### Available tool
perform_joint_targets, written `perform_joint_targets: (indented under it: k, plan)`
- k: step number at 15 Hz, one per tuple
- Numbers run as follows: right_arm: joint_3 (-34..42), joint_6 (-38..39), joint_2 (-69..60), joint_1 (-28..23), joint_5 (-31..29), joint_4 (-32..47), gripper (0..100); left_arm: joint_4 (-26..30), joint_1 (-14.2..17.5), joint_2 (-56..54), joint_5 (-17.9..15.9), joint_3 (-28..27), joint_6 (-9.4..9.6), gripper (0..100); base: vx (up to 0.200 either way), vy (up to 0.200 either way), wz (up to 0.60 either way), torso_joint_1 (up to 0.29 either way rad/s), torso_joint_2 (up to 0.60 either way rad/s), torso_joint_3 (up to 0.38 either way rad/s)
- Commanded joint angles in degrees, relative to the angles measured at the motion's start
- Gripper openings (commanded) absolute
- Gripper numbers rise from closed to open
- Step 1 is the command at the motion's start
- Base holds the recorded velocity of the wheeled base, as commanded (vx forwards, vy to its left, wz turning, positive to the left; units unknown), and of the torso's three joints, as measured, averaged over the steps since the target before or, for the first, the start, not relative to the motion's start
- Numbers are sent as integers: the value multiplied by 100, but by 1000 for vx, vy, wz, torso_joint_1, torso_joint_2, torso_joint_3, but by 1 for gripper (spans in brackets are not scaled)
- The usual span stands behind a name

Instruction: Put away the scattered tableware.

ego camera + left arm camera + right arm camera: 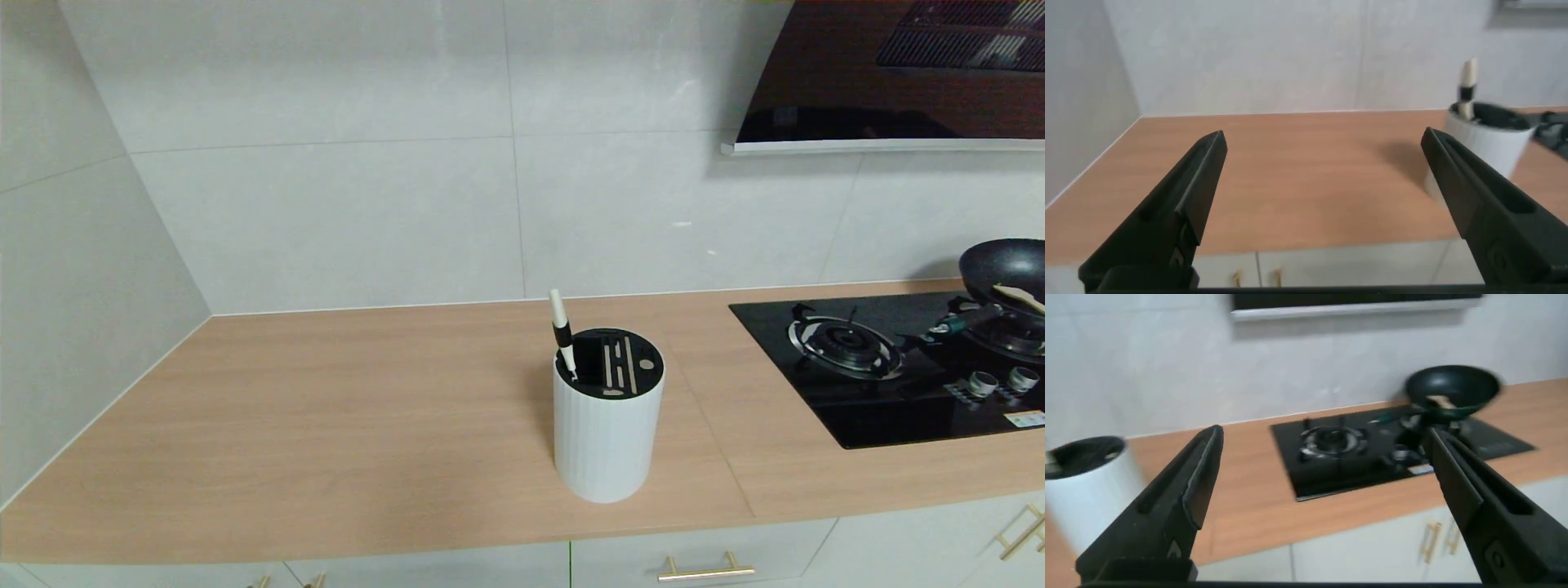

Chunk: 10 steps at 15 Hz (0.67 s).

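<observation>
- Head view: a white ribbed holder [608,433] stands upright on the wooden table [326,425], near the table's front edge
- A utensil [562,331] with a cream and black handle stands in a slot at the holder's rim, leaning a little
- A wide stretch of bare wood runs from the holder to the side wall [82,269]
- On the holder's other side a narrower strip of wood separates it from the black hob [898,384], which carries a dark pan [1008,273] on its far burner under the hood [890,73]
- Left wrist view: the left tool [1323,139] is spread wide with nothing between its fingers
- The table's front edge and bare wood show in that gap
- The holder [1490,143] and its utensil sit ahead of the tool, past one finger and well apart from it
- Right wrist view: the right tool [1323,434] is likewise spread wide and grips nothing
- The hob lies ahead between its fingers, with the pan farther on
- The holder [1090,494] stands outside one finger, and the table's front edge and cupboard fronts [1372,547] are nearer the tool
</observation>
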Motion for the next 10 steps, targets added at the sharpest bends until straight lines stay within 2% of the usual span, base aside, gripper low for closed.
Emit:
perform_joint_targets:
  k: [1,2,3,5,6,8,10]
  plan:
    - [575,21,-368,-88,-80,-177,100,-521,96,-208,100,949,42,100,0,0,0,0,0,0]
    - [909,21,-368,-97,-80,-388,100,-723,96,-208,100,1301,104,100,0,0,0,0,0,0]
    - [1366,-23,-368,-97,-54,-686,100,-477,96,-208,100,1292,78,100,0,0,0,0,0,0]
    - [2017,-172,-368,-88,201,-1293,100,-205,96,-208,118,1292,157,100,0,0,0,0,0,0]
    - [2228,-190,-368,-97,403,-1302,100,-214,96,-208,118,1292,166,100,0,0,0,0,0,0]
    - [2201,-49,-368,-88,764,-774,100,-214,96,-208,118,1292,148,100,0,0,0,0,0,0]
    - [2201,-58,-368,-88,843,-801,100,-205,96,-208,118,1292,130,100,0,0,0,0,0,0]
